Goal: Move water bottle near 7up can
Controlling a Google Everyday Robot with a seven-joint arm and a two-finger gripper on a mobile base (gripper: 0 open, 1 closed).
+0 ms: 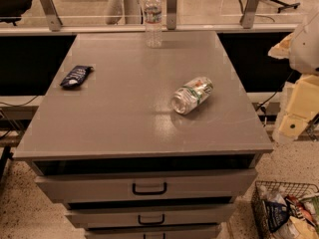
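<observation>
The water bottle (153, 18) stands upright at the back edge of the grey cabinet top (124, 108), near the middle. It is clear plastic with a white cap and a pale label band. The 7up can (192, 94) lies on its side right of the middle, its silvery end facing the front left. The bottle and can are well apart. My gripper (298, 106) is at the right edge of the camera view, beyond the cabinet's right side, away from both objects and holding nothing that I can see.
A dark blue snack bag (76, 75) lies at the left of the top. A glass barrier with metal posts (171, 6) runs behind the cabinet. Drawers with black handles (149, 188) are below. A wire basket (286, 210) of items sits on the floor at the lower right.
</observation>
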